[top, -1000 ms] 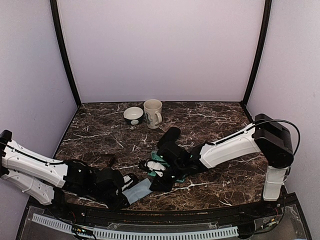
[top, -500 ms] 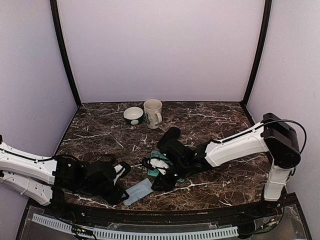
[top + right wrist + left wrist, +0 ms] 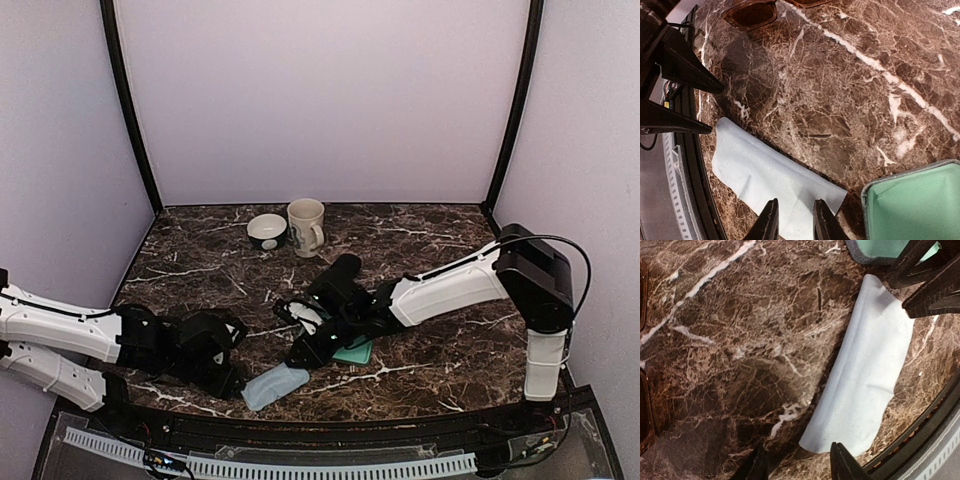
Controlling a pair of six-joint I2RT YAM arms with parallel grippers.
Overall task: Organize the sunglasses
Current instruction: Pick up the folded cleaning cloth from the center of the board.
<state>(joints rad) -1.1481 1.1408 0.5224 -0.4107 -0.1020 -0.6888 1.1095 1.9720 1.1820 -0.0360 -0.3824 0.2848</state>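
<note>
A: Right wrist view: spotting the brownish sunglasses (image 3: 750, 13) lying on the marble table (image 3: 855, 100), beyond the left gripper (image 3: 716, 111)?

B: Yes. Hanging spread there, pinching nothing. And the right gripper (image 3: 796, 204)? Hovering slightly parted, empty, over the pale cloth (image 3: 760, 172) near the green case (image 3: 915, 205).

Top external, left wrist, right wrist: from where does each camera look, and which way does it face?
Top external: above and behind the bases, looking down on the table; both arms show.
Left wrist: on the left arm, looking down at the pale cloth; its jaws at the bottom edge.
Right wrist: on the right arm, looking down at the cloth and the green-lined case; its jaws at the bottom.
Shared: both wrist views show that cloth and case.
</note>
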